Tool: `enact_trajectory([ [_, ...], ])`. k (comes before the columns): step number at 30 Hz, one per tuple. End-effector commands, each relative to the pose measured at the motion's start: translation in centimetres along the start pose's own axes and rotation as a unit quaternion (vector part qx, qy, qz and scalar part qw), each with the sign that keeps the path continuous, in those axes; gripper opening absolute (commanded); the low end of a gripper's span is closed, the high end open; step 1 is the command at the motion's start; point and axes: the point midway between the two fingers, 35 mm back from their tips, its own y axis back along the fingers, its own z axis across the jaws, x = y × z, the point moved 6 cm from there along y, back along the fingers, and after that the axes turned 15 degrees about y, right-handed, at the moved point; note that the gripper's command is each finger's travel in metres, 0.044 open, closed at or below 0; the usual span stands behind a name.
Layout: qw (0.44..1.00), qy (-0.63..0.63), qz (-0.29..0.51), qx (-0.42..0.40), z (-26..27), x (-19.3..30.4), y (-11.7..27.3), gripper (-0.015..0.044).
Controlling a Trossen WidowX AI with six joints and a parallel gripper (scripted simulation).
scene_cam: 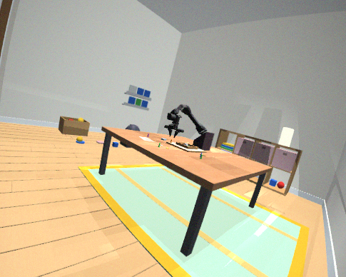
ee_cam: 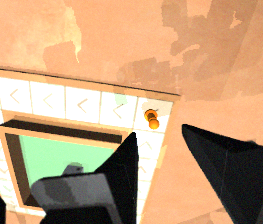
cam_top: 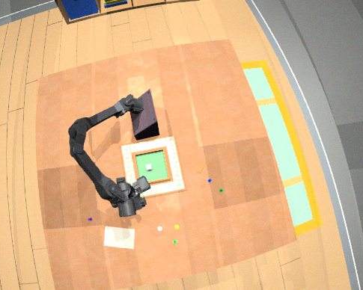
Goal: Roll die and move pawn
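My claw (cam_top: 138, 194) (scene_cam: 172, 136) (ee_cam: 158, 132) is partly open, with nothing in its grip. Its two black fingers are apart, up above one corner of the board (cam_top: 178, 164) (scene_cam: 181, 147) (ee_cam: 48, 100). The little orange pawn (scene_cam: 171, 140) (ee_cam: 152, 120) is on that corner square of the board, near my fingertips in the wrist view. It has a round head, and I am not holding it. In the middle of the board is the tray (cam_top: 168, 164) (ee_cam: 12, 165), with a green floor. The white die (cam_top: 148, 167) lies in there, inside the board's ring of arrow squares. I can't tell how many dots are on its top. A dark block (cam_top: 149, 121) (scene_cam: 206, 140) sits just beside the board, at the end far from my claw. A white paper (cam_top: 119, 239) (scene_cam: 146, 138) lies on the table (cam_top: 231, 93) (scene_cam: 210, 168), apart from the board, past my claw's corner. A flat tan piece (cam_top: 200, 168) is near the board on another side, and a small blue thing (cam_top: 209, 180) is farther out from the board.
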Motion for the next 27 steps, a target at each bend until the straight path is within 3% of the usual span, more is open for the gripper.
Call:
enact_trajectory([
  [1,1.0,0.005,0.004,-0.001,0.2,0.1,-0.7,0.02],
  [25,1.0,0.005,0.005,0.0,0.2,0.2,-4.4,0.02],
  [27,1.0,0.005,0.005,0.0,0.2,0.2,-4.4,0.0148],
])
